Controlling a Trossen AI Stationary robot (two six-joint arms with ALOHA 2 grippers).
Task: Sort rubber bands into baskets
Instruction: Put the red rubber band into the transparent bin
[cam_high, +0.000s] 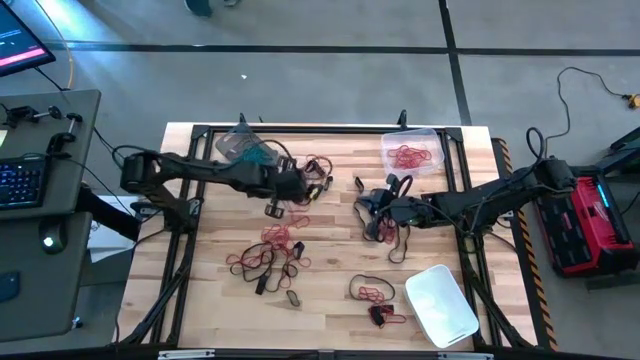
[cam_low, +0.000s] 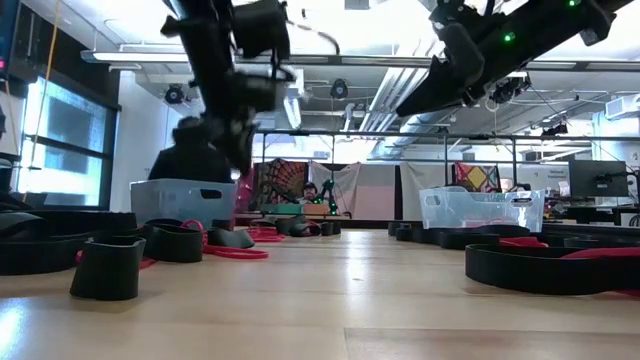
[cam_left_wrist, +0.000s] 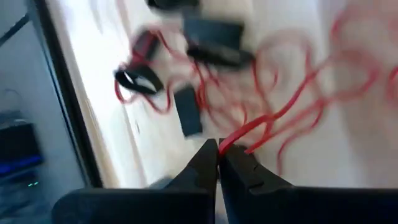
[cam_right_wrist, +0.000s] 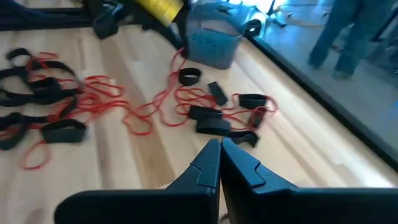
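Red and black rubber bands (cam_high: 270, 252) litter the table around both closed pincers, the left pincer (cam_left_wrist: 219, 151) pinching a red band (cam_left_wrist: 261, 121).

The left gripper (cam_left_wrist: 217, 155) hangs just beside the grey basket (cam_high: 243, 147) with its fingers pinched together on a red rubber band (cam_left_wrist: 249, 129), while the right gripper (cam_right_wrist: 219, 155), fingers closed with nothing visible between them, is held well apart from that basket.
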